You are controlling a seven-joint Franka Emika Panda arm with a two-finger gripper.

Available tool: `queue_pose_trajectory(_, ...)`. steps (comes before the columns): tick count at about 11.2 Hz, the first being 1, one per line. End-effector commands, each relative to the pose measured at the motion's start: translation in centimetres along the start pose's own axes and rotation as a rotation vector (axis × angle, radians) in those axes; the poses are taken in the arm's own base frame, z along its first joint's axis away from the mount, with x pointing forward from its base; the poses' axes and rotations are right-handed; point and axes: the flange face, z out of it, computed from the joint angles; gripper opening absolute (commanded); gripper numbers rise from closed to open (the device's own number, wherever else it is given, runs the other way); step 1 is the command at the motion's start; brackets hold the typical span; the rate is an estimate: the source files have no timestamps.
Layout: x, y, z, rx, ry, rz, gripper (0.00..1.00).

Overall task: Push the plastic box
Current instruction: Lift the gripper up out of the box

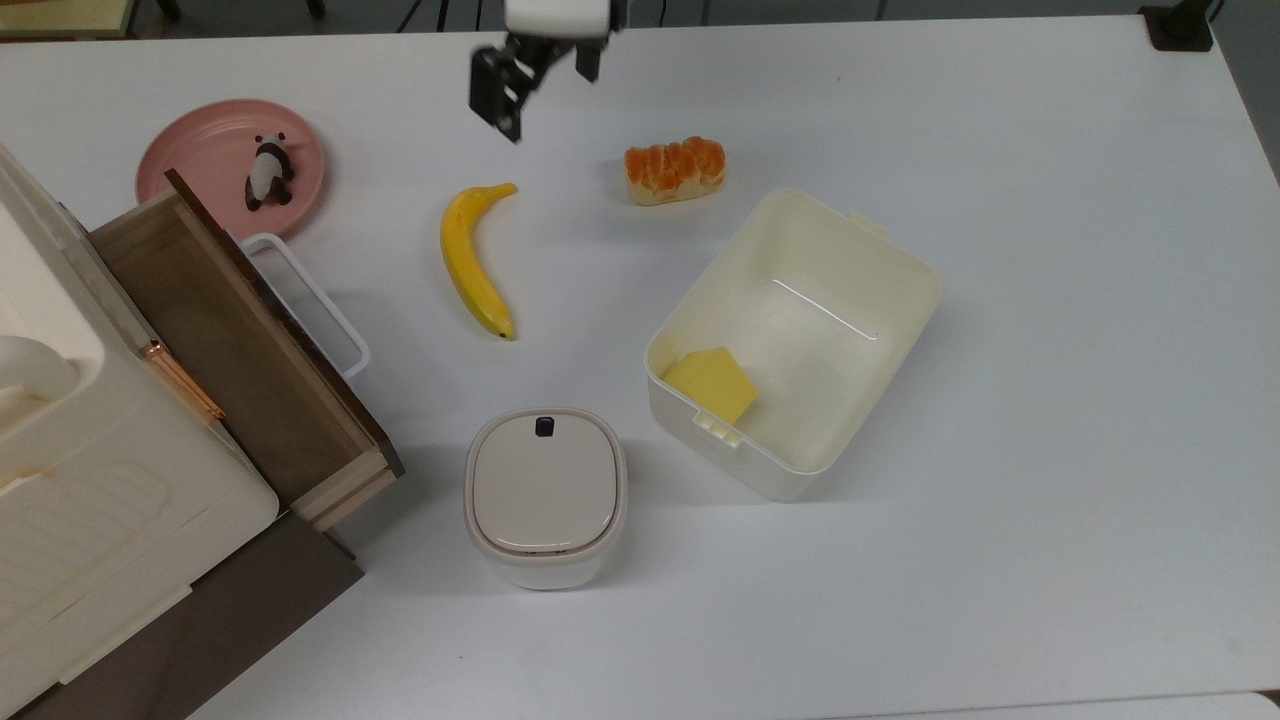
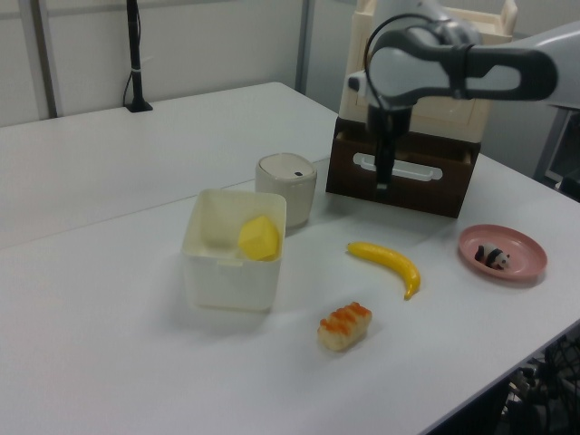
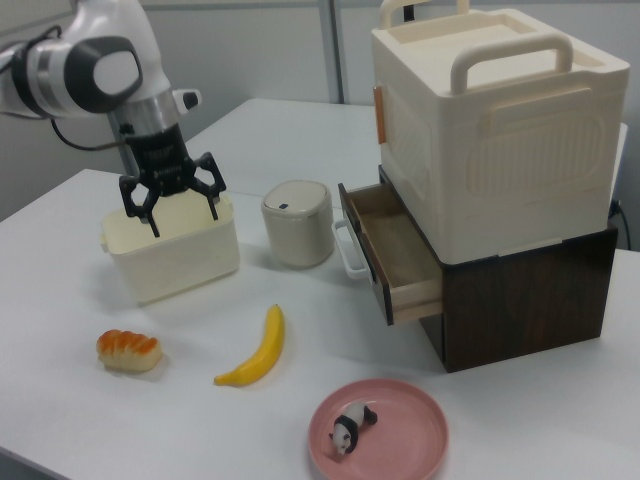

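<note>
A cream plastic box [image 1: 800, 340] sits on the white worktop [image 1: 1050, 400], holding a yellow block [image 1: 712, 384] in one corner. A lidded bin [image 1: 545, 495] stands nearby. The gripper [image 3: 168, 205] hangs in the air well clear of the box, jaws spread.

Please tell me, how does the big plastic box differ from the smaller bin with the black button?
The plastic box is open on top, with a yellow block inside; the small bin is closed by a lid with a black button. The plastic box is rectangular and wider; the small bin is a rounded square. The plastic box has clip tabs on its rim; on the small bin I see none. Both are cream-white and stand on the white table.
</note>
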Motion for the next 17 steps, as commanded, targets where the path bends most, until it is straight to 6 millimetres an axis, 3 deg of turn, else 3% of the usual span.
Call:
queue_pose_trajectory(1,-4.1,0.6,-4.1,0.079,0.054,0.222,1.0)
queue_pose_trajectory(6,-4.6,2.2,-4.6,0.067,0.093,0.691,1.0)
queue_pose_trajectory(8,-5.8,2.8,-5.0,0.073,0.096,0.85,1.0)
queue_pose_trajectory(12,-6.9,4.2,-5.6,0.06,0.147,0.937,1.0)
queue_pose_trajectory(17,-4.2,4.2,-3.3,0.083,0.108,0.916,1.0)
